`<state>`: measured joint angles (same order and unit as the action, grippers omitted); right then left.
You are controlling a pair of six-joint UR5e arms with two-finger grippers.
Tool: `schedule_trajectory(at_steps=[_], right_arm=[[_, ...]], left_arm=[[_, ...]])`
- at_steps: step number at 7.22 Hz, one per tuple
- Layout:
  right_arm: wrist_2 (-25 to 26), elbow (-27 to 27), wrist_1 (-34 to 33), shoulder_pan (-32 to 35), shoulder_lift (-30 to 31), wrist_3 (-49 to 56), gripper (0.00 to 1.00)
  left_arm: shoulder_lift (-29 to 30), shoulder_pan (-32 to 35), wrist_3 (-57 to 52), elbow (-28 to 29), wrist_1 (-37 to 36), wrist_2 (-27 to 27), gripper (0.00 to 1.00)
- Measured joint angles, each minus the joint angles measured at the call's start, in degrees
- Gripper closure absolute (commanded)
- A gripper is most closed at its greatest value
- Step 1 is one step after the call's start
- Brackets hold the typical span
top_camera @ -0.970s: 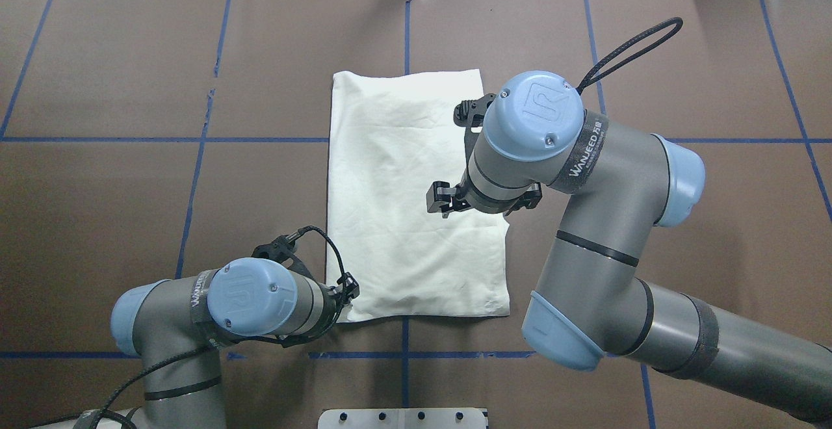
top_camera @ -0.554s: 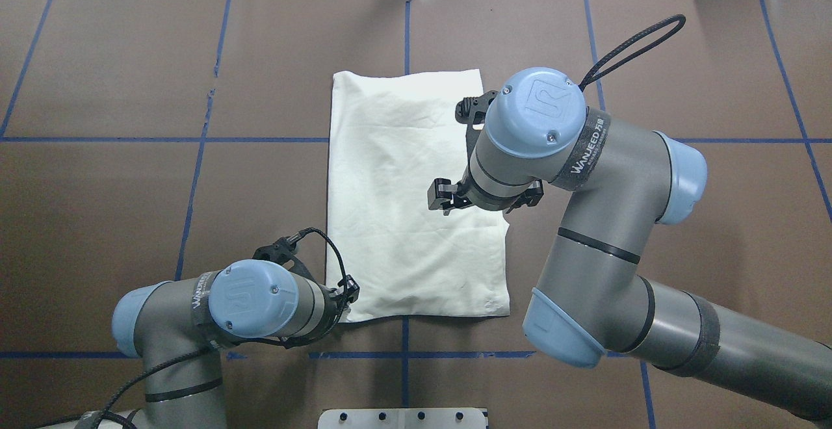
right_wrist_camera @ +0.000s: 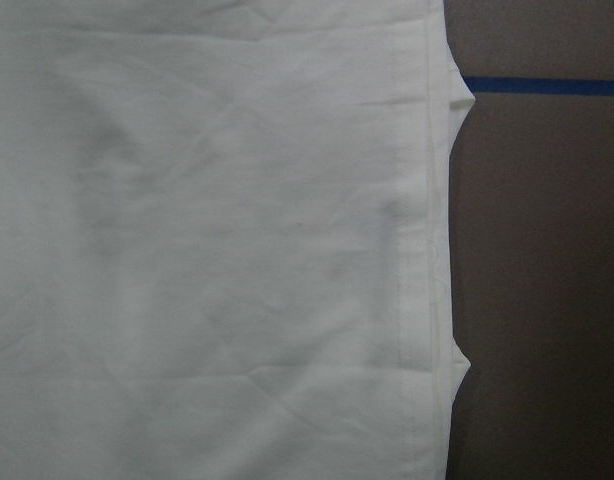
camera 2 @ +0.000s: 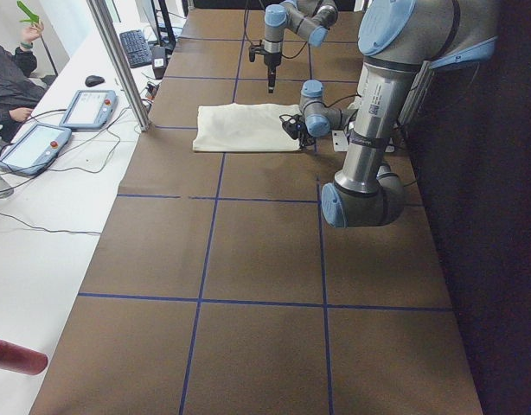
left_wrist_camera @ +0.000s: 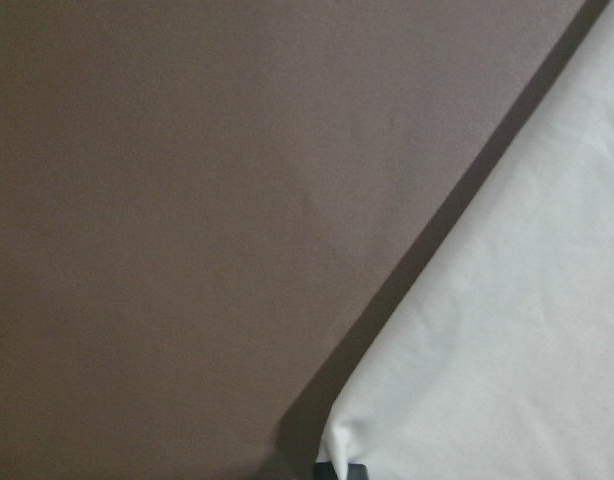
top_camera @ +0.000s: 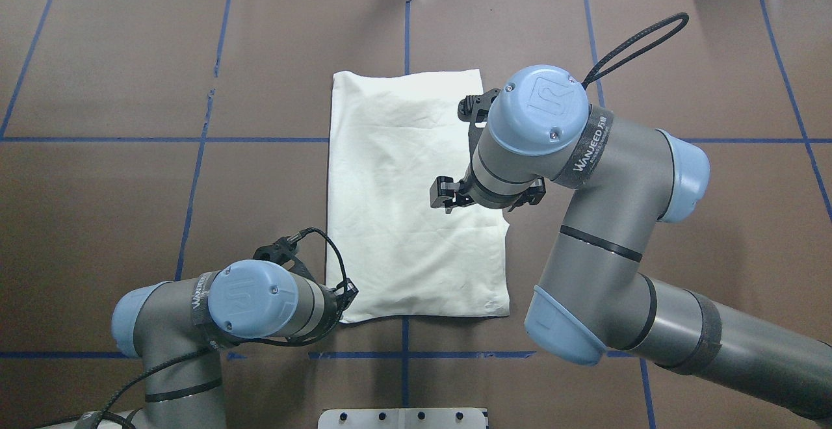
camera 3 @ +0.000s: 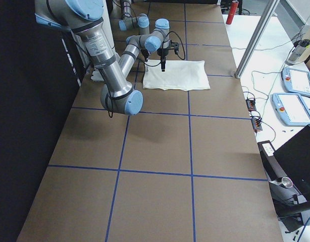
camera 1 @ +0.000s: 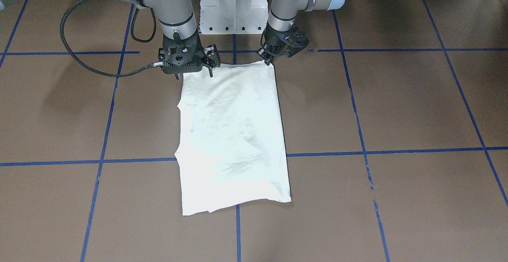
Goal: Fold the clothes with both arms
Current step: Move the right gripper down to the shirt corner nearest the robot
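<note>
The cream-white shirt (top_camera: pixel 403 208) lies flat on the brown table as a long folded rectangle, plain side up. My left gripper (camera 1: pixel 271 57) sits low at the shirt's near-left corner, shut on that corner. In the left wrist view the cloth (left_wrist_camera: pixel 507 350) bunches toward a dark fingertip at the bottom edge. My right gripper (camera 1: pixel 192 73) hangs open above the shirt's right edge, fingers pointing down and clear of the fabric. The right wrist view looks straight down on the hem (right_wrist_camera: pixel 427 250) and shows no fingers.
Blue tape lines (top_camera: pixel 406 26) grid the brown table cover. The white pedestal base (camera 1: pixel 232 4) stands on the near side of the shirt. A person sits with tablets (camera 2: pixel 88 108) on the white bench beyond the far side. A red bottle (camera 2: pixel 15 356) lies there too.
The right arm's wrist has drifted slightly forward and to the right over the shirt. The left gripper has closed on the near-left corner, which now looks tucked under it.
</note>
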<state>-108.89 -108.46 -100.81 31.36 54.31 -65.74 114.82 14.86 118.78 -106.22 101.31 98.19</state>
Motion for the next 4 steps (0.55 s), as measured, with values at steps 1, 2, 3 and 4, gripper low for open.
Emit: schedule_trajectory(at_steps=[1, 2, 3, 4], right_arm=[[0.0, 0.0, 0.0, 0.0, 0.2, -0.1, 0.00], [0.0, -0.2, 0.0, -0.2, 0.6, -1.3, 0.00], [0.1, -0.6, 0.1, -0.8, 1.2, -4.8, 0.00], [0.3, -0.9, 1.0, -2.2, 1.6, -10.6, 0.00]], left_arm=[[-0.1, 0.0, -1.1, -0.2, 0.0, 0.0, 1.00], [-0.1, 0.1, -2.7, -0.6, 0.0, 0.1, 1.00], [-0.1, 0.1, -3.5, -0.8, -0.1, 0.1, 1.00], [0.0, 0.1, -3.8, -0.9, -0.1, 0.1, 1.00]])
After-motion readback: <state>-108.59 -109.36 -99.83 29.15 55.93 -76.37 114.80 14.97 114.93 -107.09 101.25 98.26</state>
